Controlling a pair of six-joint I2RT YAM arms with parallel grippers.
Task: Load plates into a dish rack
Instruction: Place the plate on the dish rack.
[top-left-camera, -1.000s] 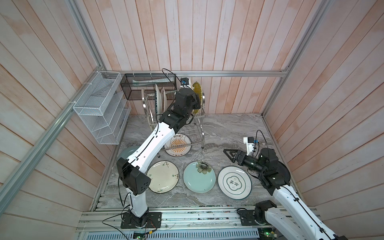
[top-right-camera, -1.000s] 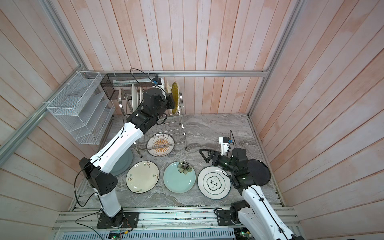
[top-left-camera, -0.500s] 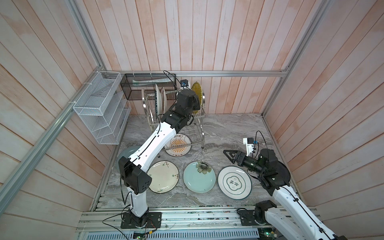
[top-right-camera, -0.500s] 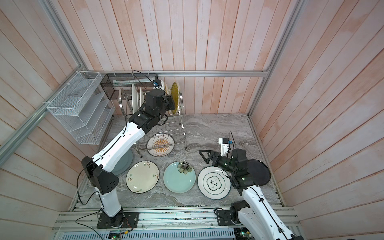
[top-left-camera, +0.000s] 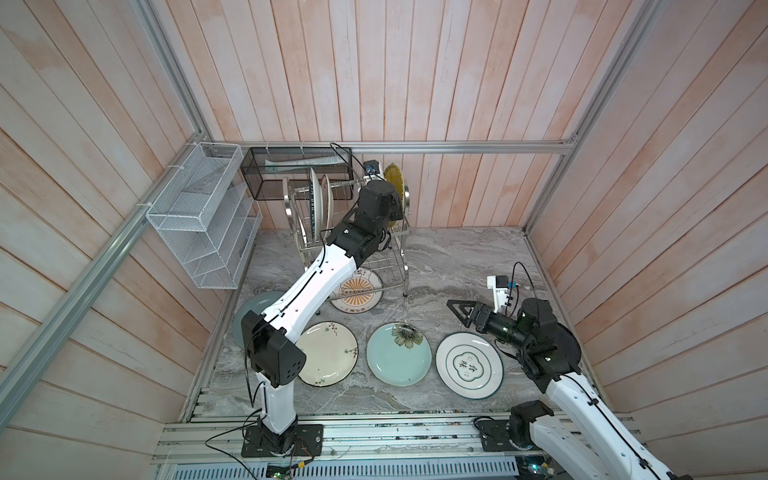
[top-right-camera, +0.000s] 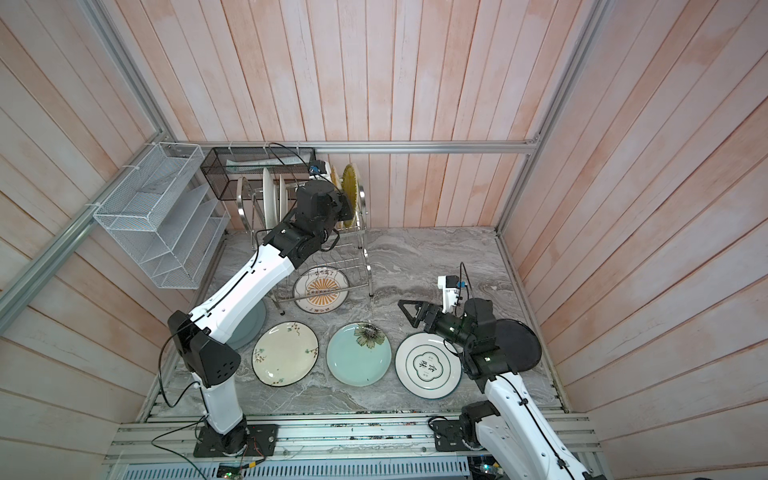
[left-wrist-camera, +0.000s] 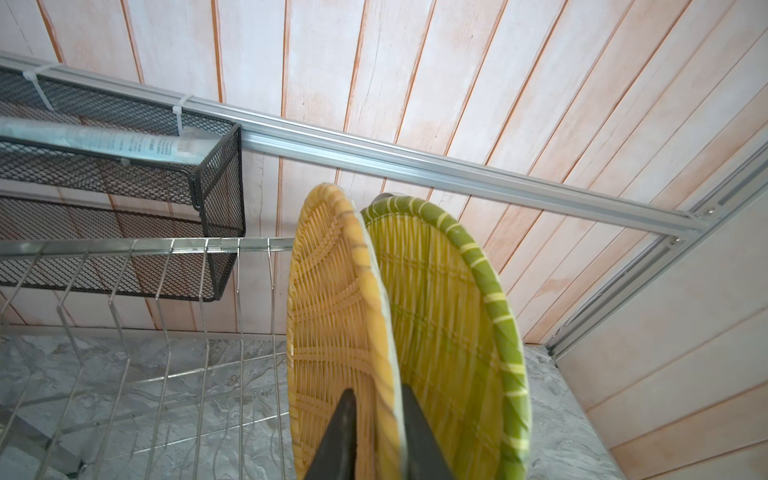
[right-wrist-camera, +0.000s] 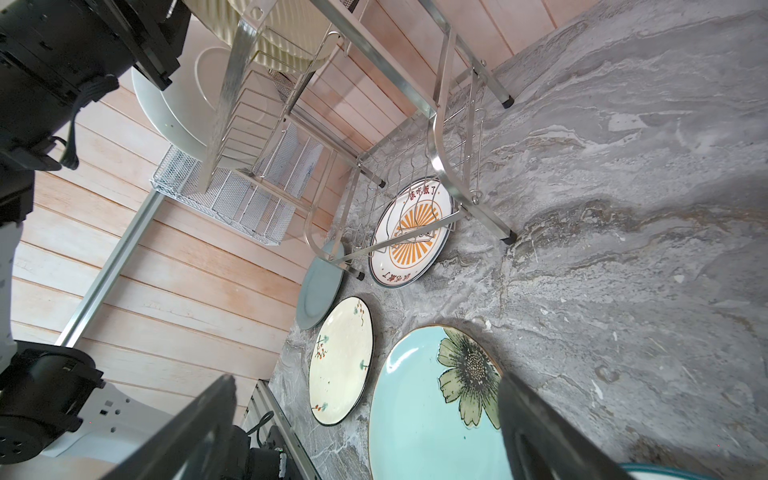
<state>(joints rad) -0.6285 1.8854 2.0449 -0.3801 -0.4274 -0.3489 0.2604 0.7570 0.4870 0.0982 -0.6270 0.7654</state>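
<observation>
Walls: pale pink-washed wood planks (top-left-camera: 374, 83) on three sides.
Frame: aluminium rail (top-left-camera: 457, 146) along the back wall, others running up the corners.
Floor: grey veined marble-look surface (top-left-camera: 457, 257).
Left wall: white mesh shelf basket (top-left-camera: 195, 208), tiered, hanging against the planks.
Back wall: black mesh box (top-left-camera: 270, 178), zip-tied under the rail.
Front edge: slotted aluminium base rails (top-left-camera: 395, 436).
Light: even, soft.

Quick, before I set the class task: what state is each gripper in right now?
Left gripper: jaws straddle the yellow plate rim; grip cannot be told.
Right gripper: open, holding nothing.
</observation>
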